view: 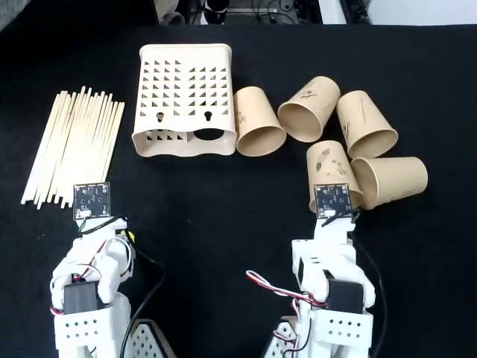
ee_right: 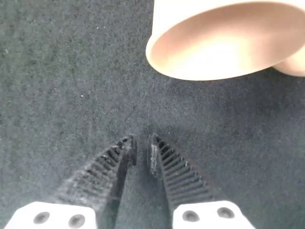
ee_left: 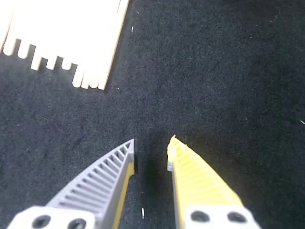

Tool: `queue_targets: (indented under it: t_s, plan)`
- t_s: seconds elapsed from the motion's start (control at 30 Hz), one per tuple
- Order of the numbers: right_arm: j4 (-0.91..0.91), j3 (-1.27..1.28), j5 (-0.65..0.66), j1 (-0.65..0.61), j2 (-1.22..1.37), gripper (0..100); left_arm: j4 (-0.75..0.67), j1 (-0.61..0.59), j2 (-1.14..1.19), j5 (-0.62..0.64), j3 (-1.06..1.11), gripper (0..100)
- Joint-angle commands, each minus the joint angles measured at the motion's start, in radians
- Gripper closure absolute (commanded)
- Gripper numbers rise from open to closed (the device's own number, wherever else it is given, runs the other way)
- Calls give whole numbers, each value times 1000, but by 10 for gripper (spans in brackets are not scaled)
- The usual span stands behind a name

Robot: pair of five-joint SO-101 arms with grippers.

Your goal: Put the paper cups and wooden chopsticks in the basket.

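Observation:
The cream slotted basket (view: 185,101) lies on its side at the back of the black table. Left of it a bundle of wooden chopsticks (view: 74,145) lies flat; their ends (ee_left: 62,33) show a short way ahead of my left gripper (ee_left: 151,143), which is slightly open over bare cloth with nothing in it. Several paper cups lie on their sides right of the basket, among them cup (view: 257,121), cup (view: 309,108) and cup (view: 365,123). The nearest cup (ee_right: 224,38) has its mouth facing my right gripper (ee_right: 141,143), which is slightly open and holds nothing.
The left arm (view: 89,253) and right arm (view: 332,261) stand at the table's near edge, with bare black cloth (view: 216,209) between them. A second cup's edge (ee_right: 293,64) touches the nearest cup. Cables and equipment lie beyond the far edge.

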Motion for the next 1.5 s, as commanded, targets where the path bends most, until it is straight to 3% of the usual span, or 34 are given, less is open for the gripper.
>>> queue_targets:
  t_s: [0.0,0.83,1.0,1.13,1.23,1.37,1.47]
  plan:
    - [3,-2,6,14,-73,940,6,-2,-2,0,19,877]
    - [3,-4,6,20,-71,940,-18,4,-5,-6,19,873]
    - [3,-4,6,20,-71,941,-245,5,-5,-11,19,872]
    - [3,-4,8,20,-71,941,-434,96,0,-137,19,791]
    - [3,-4,8,21,-71,941,-537,180,0,-71,19,710]
    - [2,-4,8,52,-71,941,-677,197,2,-43,19,725]
    - [0,-4,8,57,-71,941,-681,199,3,-43,19,721]
